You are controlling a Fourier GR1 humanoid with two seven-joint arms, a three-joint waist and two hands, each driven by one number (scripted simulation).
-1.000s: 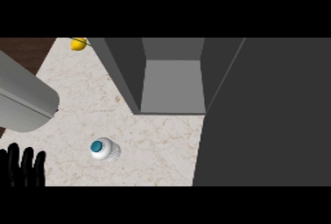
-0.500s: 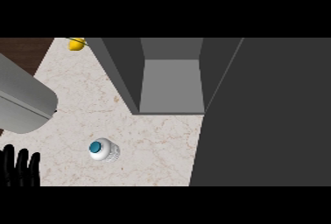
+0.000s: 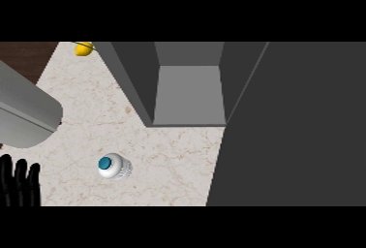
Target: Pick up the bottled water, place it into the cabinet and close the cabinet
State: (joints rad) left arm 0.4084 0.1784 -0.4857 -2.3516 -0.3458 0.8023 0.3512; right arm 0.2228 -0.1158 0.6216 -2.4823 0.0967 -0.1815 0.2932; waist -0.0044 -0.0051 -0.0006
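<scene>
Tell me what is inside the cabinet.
Only bare grey floor and walls show inside the cabinet; nothing sits there. The bottle stands outside, on the counter. The cabinet's far end runs out of view, so that part cannot be checked.

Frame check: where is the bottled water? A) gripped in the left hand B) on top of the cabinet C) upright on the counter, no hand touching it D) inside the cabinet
C: the bottled water stands cap-up on the counter, outside the open cabinet and apart from the left hand at the lower left edge.
</scene>
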